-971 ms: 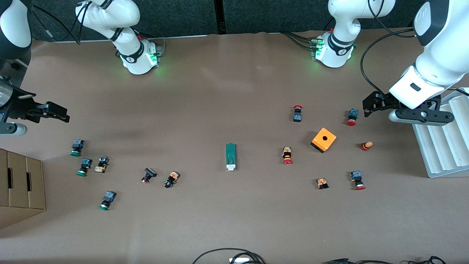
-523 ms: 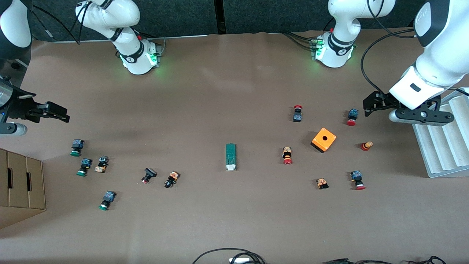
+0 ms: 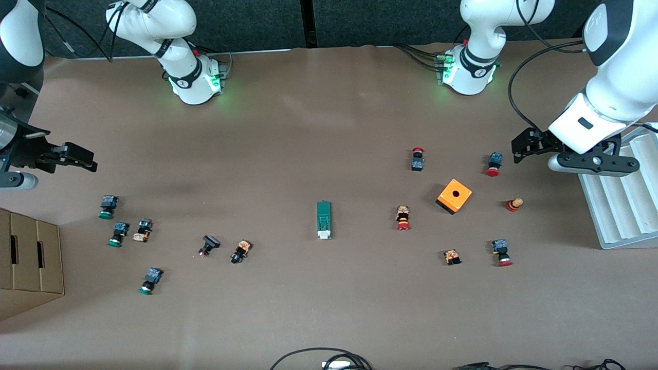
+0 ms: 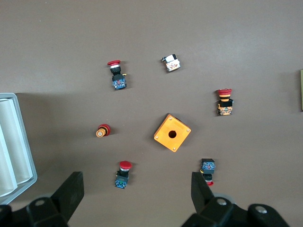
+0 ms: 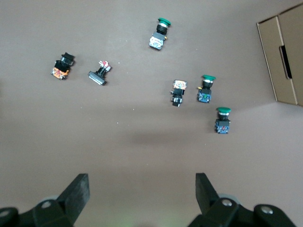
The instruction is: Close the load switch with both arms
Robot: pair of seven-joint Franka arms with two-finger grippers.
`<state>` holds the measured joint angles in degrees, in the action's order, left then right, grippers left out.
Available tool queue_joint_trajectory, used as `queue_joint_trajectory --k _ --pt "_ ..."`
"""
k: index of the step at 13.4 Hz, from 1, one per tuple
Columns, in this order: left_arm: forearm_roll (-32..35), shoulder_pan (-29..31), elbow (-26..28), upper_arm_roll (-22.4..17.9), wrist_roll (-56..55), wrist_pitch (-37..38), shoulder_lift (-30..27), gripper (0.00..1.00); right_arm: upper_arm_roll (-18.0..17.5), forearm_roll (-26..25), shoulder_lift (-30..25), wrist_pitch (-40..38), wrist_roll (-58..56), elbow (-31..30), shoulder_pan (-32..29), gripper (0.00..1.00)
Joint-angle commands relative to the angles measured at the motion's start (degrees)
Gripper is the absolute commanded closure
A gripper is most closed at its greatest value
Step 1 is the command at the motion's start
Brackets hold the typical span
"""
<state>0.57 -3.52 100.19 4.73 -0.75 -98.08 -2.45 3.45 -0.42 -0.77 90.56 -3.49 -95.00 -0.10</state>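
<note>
A brown-covered bench (image 3: 329, 128) spreads beneath my two white arms, whose bases glow green at its edge farthest from the front camera. A cardboard box (image 3: 28, 259) sits at my right arm's end and a white ribbed tray (image 3: 624, 205) at my left arm's end.

My left gripper (image 4: 137, 187) hangs above the bench beside the tray, its fingers (image 4: 71, 189) spread wide and holding nothing. My right gripper (image 5: 142, 189) hovers over bare bench near the box, fingers (image 5: 78, 191) likewise wide apart and empty.

An orange cube (image 3: 454, 196) with a hole lies toward my left arm's end, ringed by red-capped push-buttons (image 3: 403, 218). The load switch (image 3: 323, 220), a narrow green block whose white piece points toward the front camera, lies mid-bench, well apart from both grippers. Green-capped push-buttons (image 3: 107, 206) scatter toward my right arm's end.

No lettering is legible on any part.
</note>
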Motion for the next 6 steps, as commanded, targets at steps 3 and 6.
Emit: queue_joint_trajectory --k 3,6 --pt "0.8 0.8 -1.1 -0.2 0.8 1.3 0.1 0.00 0.3 1.0 0.7 0.7 -2.1 1.4 -0.3 0.00" --pt "0.8 0.8 -1.2 -0.2 0.7 1.3 0.3 0.00 0.3 1.1 0.9 0.7 -2.2 1.4 -0.3 0.00"
